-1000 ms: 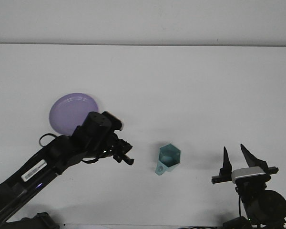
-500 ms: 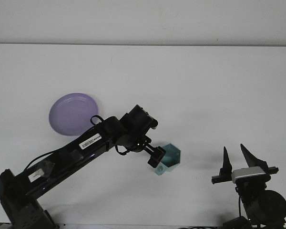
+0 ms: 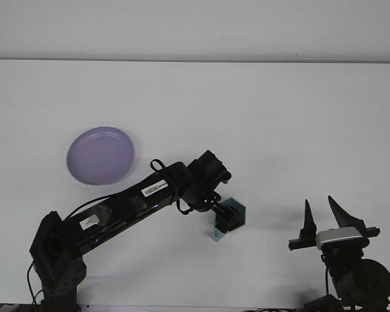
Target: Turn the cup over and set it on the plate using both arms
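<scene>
Teal faceted plastic cup [image 3: 234,214] on the white table [image 3: 279,130], half hidden under the left gripper [image 3: 225,218].
Black fingers sit over the cup's mouth and left side; whether they are apart or clamped on it cannot be made out. The right gripper [image 3: 322,218] stands well apart to the right, its fingers spread and pointing up. The round lilac plate [image 3: 100,155] lies well off to the upper left.

White table [image 3: 260,117], plain and bare over most of its top. Lying on it: a purple plate [image 3: 101,155] toward the left, and a teal cup [image 3: 236,220] well apart, nearer the middle, partly hidden.
</scene>
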